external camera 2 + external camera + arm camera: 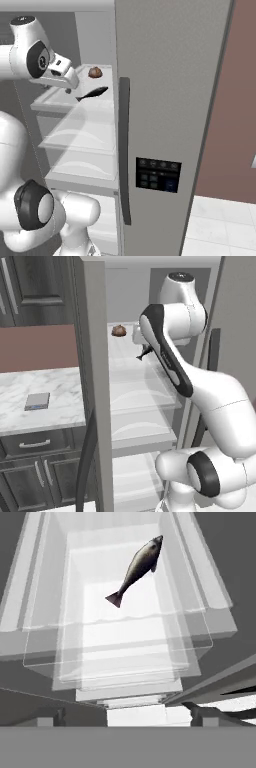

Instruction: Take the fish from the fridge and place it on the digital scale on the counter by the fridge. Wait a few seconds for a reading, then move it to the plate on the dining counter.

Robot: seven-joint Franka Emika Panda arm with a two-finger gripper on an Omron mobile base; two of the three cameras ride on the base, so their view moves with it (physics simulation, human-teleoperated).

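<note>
The fish (137,566) is lying on a clear glass shelf (165,644) in the upper part of the open fridge (165,100), its forked tail pointing toward the front edge of the shelf and its head toward the back. In the right base view the fish (94,93) is seen just beside the inner edge of the fridge door, with a rounded brown lump (95,73) resting further back on the shelf, apart from it. In the left base view only the tail end of the fish (145,353) is being shown past the white arm, and the brown lump (119,330) is seen behind it.

The tool (127,714) is being held in front of and above the shelf, released, with its jaws standing wide apart and nothing between them; the fish is well apart from its tips.

To the left of the fridge, the digital scale (37,401) is lying flat on the marble counter (60,396), above dark cabinet fronts with silver handles.
</note>
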